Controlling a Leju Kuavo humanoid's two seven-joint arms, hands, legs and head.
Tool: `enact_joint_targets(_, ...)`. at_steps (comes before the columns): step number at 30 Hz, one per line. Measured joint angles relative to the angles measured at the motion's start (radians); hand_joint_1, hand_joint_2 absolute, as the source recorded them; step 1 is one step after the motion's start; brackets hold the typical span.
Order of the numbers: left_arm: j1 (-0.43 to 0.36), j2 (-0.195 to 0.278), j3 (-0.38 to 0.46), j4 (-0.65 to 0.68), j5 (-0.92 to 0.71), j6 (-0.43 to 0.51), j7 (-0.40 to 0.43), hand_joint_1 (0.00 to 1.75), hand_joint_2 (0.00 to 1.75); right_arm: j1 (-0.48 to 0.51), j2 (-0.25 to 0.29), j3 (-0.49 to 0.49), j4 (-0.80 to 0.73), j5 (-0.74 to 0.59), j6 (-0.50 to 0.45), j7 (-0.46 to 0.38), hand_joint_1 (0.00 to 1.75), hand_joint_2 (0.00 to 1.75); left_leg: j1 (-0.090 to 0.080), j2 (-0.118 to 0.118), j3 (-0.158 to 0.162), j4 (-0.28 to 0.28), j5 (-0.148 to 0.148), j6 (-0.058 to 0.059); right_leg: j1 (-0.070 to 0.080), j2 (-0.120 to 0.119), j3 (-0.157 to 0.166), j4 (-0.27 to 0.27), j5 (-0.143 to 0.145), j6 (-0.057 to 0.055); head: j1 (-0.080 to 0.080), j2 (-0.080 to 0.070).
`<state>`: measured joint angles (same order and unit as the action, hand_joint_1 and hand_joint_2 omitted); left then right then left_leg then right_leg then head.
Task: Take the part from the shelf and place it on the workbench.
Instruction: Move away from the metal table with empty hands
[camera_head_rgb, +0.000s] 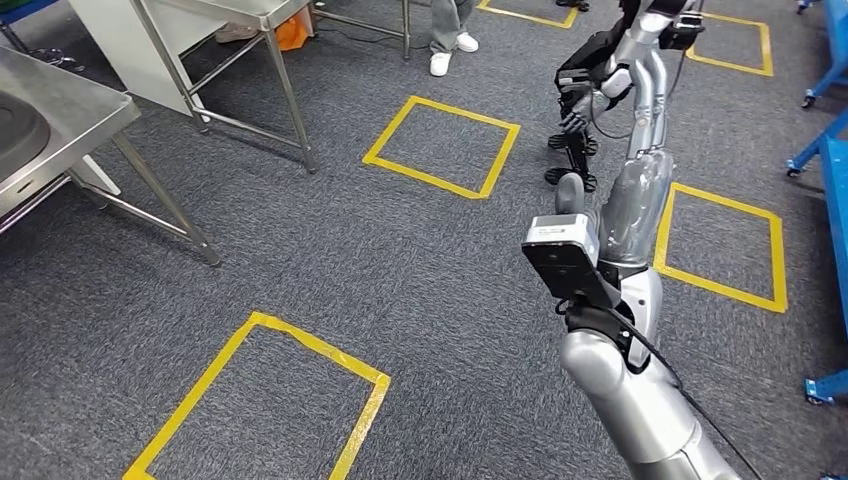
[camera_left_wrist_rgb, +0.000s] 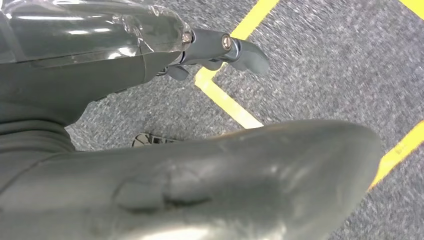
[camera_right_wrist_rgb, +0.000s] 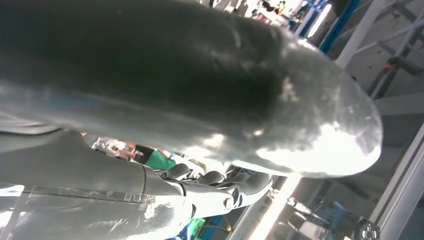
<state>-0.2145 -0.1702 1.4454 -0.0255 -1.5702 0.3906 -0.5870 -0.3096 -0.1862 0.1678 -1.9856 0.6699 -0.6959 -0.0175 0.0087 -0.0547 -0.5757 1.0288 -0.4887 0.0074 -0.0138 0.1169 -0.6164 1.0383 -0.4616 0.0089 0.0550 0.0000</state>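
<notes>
My left hand (camera_left_wrist_rgb: 210, 170) hangs over grey carpet (camera_head_rgb: 330, 270). Its fingers (camera_left_wrist_rgb: 242, 50) are stretched out and well apart from the thumb, and nothing lies between them. A strip of yellow tape (camera_left_wrist_rgb: 227, 102) runs across the floor beneath it.

My right hand (camera_head_rgb: 603, 207) is lifted in front of me at the end of the silver arm, with the thumb pointing up. In the right wrist view its grey fingers (camera_right_wrist_rgb: 235, 184) are stretched out, apart from the thumb, but the picture is too blurred and glary for me to tell whether they hold anything.

Just past that hand stands a silver and black shape (camera_head_rgb: 645, 90). It is another robot, and I cannot make out the part anywhere with certainty.

A steel table (camera_head_rgb: 70, 115) stands to my left, with a second steel table (camera_head_rgb: 245, 12) farther off. Taped yellow squares (camera_head_rgb: 443, 147) mark the carpet. A person's legs in white shoes (camera_head_rgb: 451, 45) stand beyond them, and a blue frame (camera_head_rgb: 828, 150) is at my right.
</notes>
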Motion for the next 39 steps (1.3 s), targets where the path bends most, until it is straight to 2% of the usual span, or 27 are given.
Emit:
enact_joint_targets(2,-0.001,0.000,0.000,0.000,0.000,0.000,0.000,0.00,0.00,0.001,-0.001,0.000,0.000,0.001,0.000,0.000,0.00,0.00,0.004,0.023,0.005,-0.013,0.006,0.011,0.003,-0.035,-0.017,0.036,-0.024,0.010,0.009,0.000)
enact_joint_targets(4,-0.002,0.000,0.000,0.000,0.000,-0.001,0.000,0.00,0.00,0.002,-0.002,0.000,0.000,0.001,0.000,0.002,0.00,0.00,0.003,0.048,0.008,-0.018,0.008,0.015,0.004,-0.088,-0.069,0.148,-0.083,0.019,0.022,0.000)
enact_joint_targets(5,-0.002,0.000,0.000,0.000,0.000,-0.001,0.001,0.00,0.00,0.003,-0.002,0.000,0.000,0.001,0.000,0.004,0.00,0.00,0.002,0.061,0.008,-0.017,0.007,0.016,0.001,-0.100,-0.101,0.213,-0.110,0.023,0.027,0.000)
enact_joint_targets(6,-0.001,0.000,0.000,0.000,0.000,-0.002,0.001,0.00,0.00,0.005,-0.002,0.000,0.000,0.001,0.000,0.006,0.00,0.00,0.001,0.074,0.008,-0.017,0.006,0.017,-0.001,-0.106,-0.122,0.255,-0.120,0.025,0.029,0.000)
enact_joint_targets(7,0.000,0.000,0.000,0.000,0.000,-0.002,0.002,0.00,0.00,0.007,-0.002,0.000,0.000,0.001,0.000,0.007,0.00,0.00,0.001,0.086,0.009,-0.017,0.004,0.016,-0.002,-0.110,-0.125,0.261,-0.111,0.027,0.031,0.000)
enact_joint_targets(8,0.000,0.000,0.000,0.000,0.000,-0.002,0.003,0.00,0.00,0.008,-0.002,0.000,0.000,0.001,0.000,0.007,0.00,0.00,0.001,0.098,0.011,-0.017,0.002,0.015,-0.003,-0.114,-0.108,0.228,-0.086,0.027,0.033,0.000)
enact_joint_targets(10,-0.002,0.000,0.000,0.000,0.000,-0.002,0.004,0.00,0.00,0.008,-0.002,0.000,0.000,0.002,0.000,0.008,0.00,0.00,0.000,0.117,0.019,-0.016,-0.004,0.009,-0.001,-0.144,-0.037,0.092,-0.022,0.024,0.040,0.000)
enact_joint_targets(12,-0.004,0.000,0.000,0.000,0.000,-0.002,0.004,0.00,0.00,0.008,-0.002,0.000,-0.001,0.002,0.000,0.008,0.00,0.00,-0.004,0.131,0.026,-0.015,-0.010,0.000,0.008,-0.167,0.006,0.002,0.003,0.011,0.043,0.000)
enact_joint_targets(13,-0.005,0.000,0.000,0.000,0.000,-0.002,0.004,0.00,0.00,0.008,-0.003,0.000,-0.001,0.003,0.000,0.008,0.00,0.00,-0.006,0.137,0.028,-0.016,-0.012,-0.005,0.013,-0.168,0.010,-0.009,0.000,0.003,0.042,0.000)
enact_joint_targets(15,-0.007,0.000,0.000,0.000,0.000,-0.002,0.004,0.00,0.00,0.008,-0.004,0.000,-0.002,0.002,0.000,0.008,0.00,0.00,-0.005,0.146,0.034,-0.015,-0.018,-0.016,0.013,-0.149,0.010,-0.013,0.002,-0.011,0.037,0.000)
enact_joint_targets(17,-0.008,0.000,0.000,0.000,0.000,-0.002,0.005,0.00,0.00,0.007,-0.005,0.000,-0.004,0.001,-0.001,0.008,0.00,0.00,-0.002,0.118,0.023,0.024,-0.049,-0.025,0.009,-0.133,0.013,-0.018,0.005,-0.023,0.029,0.000)
enact_joint_targets(19,-0.008,0.000,0.000,0.000,0.000,-0.002,0.006,0.00,0.00,0.006,-0.006,0.000,-0.005,0.001,-0.001,0.008,0.00,0.00,0.000,0.077,-0.028,0.141,-0.111,-0.029,0.009,-0.118,0.015,-0.020,0.007,-0.031,0.019,0.000)
enact_joint_targets(20,-0.007,0.000,0.000,0.000,0.000,-0.002,0.007,0.00,0.00,0.007,-0.006,0.000,-0.005,0.000,-0.001,0.008,0.00,0.00,-0.001,0.069,-0.062,0.212,-0.140,-0.029,0.011,-0.109,0.015,-0.020,0.006,-0.033,0.015,0.000)
enact_joint_targets(21,-0.006,0.000,0.000,0.000,0.000,-0.002,0.007,0.00,0.00,0.007,-0.006,0.000,-0.005,0.000,-0.001,0.008,0.00,0.00,-0.001,0.065,-0.090,0.265,-0.154,-0.028,0.012,-0.098,0.015,-0.019,0.006,-0.034,0.012,0.000)
enact_joint_targets(22,-0.005,0.000,0.000,0.000,0.000,-0.002,0.007,0.00,0.00,0.007,-0.006,0.000,-0.005,0.000,-0.001,0.008,0.00,0.00,-0.001,0.062,-0.102,0.283,-0.147,-0.026,0.013,-0.086,0.016,-0.018,0.006,-0.035,0.010,0.000)
enact_joint_targets(23,-0.005,0.000,0.000,0.000,0.000,-0.002,0.007,0.00,0.00,0.007,-0.006,0.000,-0.005,0.000,-0.001,0.008,0.00,0.00,-0.002,0.060,-0.096,0.259,-0.121,-0.023,0.014,-0.074,0.017,-0.017,0.006,-0.035,0.009,0.000)
enact_joint_targets(24,-0.005,0.000,0.000,0.000,0.000,-0.002,0.007,0.00,0.00,0.007,-0.006,0.000,-0.005,0.000,-0.001,0.007,0.00,0.00,-0.002,0.053,-0.073,0.200,-0.081,-0.019,0.014,-0.062,0.018,-0.015,0.005,-0.034,0.008,0.000)
enact_joint_targets(26,-0.005,0.000,0.000,0.000,0.000,-0.002,0.007,0.00,0.00,0.006,-0.006,0.000,-0.005,0.000,-0.001,0.007,0.00,0.00,0.001,0.013,-0.020,0.065,-0.017,-0.011,0.014,-0.040,0.018,-0.009,0.001,-0.030,0.006,0.000)
enact_joint_targets(28,-0.006,0.000,0.000,0.000,0.000,-0.002,0.007,0.00,0.00,0.006,-0.006,0.000,-0.005,-0.001,-0.001,0.006,0.00,0.00,0.001,-0.013,0.000,0.005,-0.002,-0.008,0.010,-0.022,0.011,-0.005,0.001,-0.021,0.004,0.000)
enact_joint_targets(30,-0.007,0.000,0.000,0.000,0.000,-0.002,0.007,0.00,0.00,0.006,-0.007,0.000,-0.005,-0.001,-0.001,0.004,0.00,0.00,-0.001,0.001,0.004,-0.004,0.001,-0.003,0.006,-0.005,0.006,-0.006,0.003,-0.009,0.003,0.000)
enact_joint_targets(31,-0.007,0.000,0.000,0.000,0.000,-0.002,0.007,0.00,0.00,0.006,-0.007,0.000,-0.005,-0.001,-0.001,0.004,0.00,0.00,0.000,0.011,0.007,-0.010,0.004,0.002,0.007,-0.015,0.003,-0.001,-0.001,-0.005,0.003,0.000)
enact_joint_targets(32,-0.008,0.000,0.000,0.000,0.000,-0.002,0.007,0.00,0.00,0.005,-0.008,0.000,-0.005,-0.001,-0.001,0.003,0.00,0.00,0.001,0.022,0.010,-0.017,0.007,0.008,0.008,-0.035,-0.005,0.019,-0.015,-0.001,0.008,0.000)
enact_joint_targets(34,-0.007,-0.001,0.000,0.000,0.000,-0.002,0.006,0.00,0.00,0.003,-0.009,0.000,-0.005,-0.001,-0.001,0.001,0.00,0.00,0.002,0.046,0.013,-0.024,0.010,0.014,0.008,-0.088,-0.051,0.117,-0.071,0.008,0.019,0.000)
enact_joint_targets(36,-0.005,-0.001,0.000,0.000,0.000,-0.002,0.006,0.00,0.00,0.006,-0.009,0.000,-0.005,-0.001,-0.001,0.000,0.00,0.00,0.000,0.070,0.012,-0.024,0.008,0.016,0.002,-0.105,-0.110,0.240,-0.121,0.017,0.030,0.000)
enact_joint_targets(37,-0.005,-0.001,0.000,0.000,0.000,-0.002,0.006,0.00,0.00,0.007,-0.009,0.000,-0.004,-0.001,-0.001,-0.001,0.00,0.00,0.000,0.083,0.013,-0.024,0.007,0.016,-0.001,-0.108,-0.122,0.265,-0.122,0.020,0.034,0.000)
enact_joint_targets(38,-0.005,-0.001,0.000,0.000,0.000,-0.002,0.006,0.00,0.00,0.008,-0.009,0.000,-0.004,-0.001,-0.001,-0.001,0.00,0.00,0.000,0.094,0.014,-0.023,0.006,0.015,-0.004,-0.111,-0.115,0.251,-0.104,0.022,0.038,0.000)
enact_joint_targets(39,-0.005,-0.001,0.000,0.000,0.000,-0.002,0.006,0.00,0.00,0.009,-0.008,0.000,-0.004,-0.001,-0.001,-0.002,0.00,0.00,0.000,0.104,0.016,-0.023,0.003,0.013,-0.007,-0.118,-0.087,0.197,-0.071,0.023,0.042,0.000)
